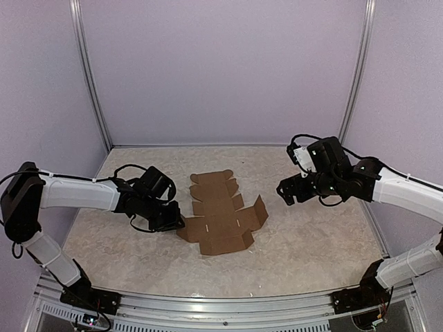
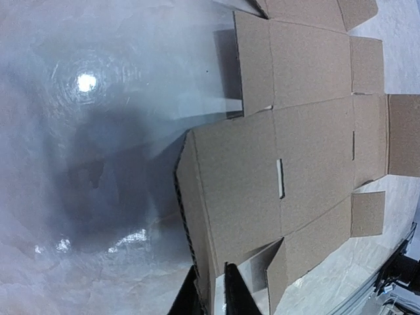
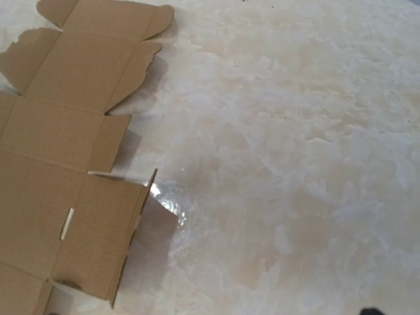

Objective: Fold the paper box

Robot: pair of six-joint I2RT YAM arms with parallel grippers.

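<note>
The paper box lies as a flat brown die-cut sheet in the middle of the table, its rounded tabs at the far end and its right flap tilted up. My left gripper is low at the sheet's left edge. In the left wrist view the two black fingertips straddle the raised left flap of the paper box, pinching its corrugated edge. My right gripper hovers to the right of the sheet, open and holding nothing. The right wrist view shows the paper box at the left and almost none of its own fingers.
Pale purple walls with metal uprights close in the back and sides. A metal rail runs along the near table edge between the arm bases. The marbled tabletop stretches to the right of the sheet.
</note>
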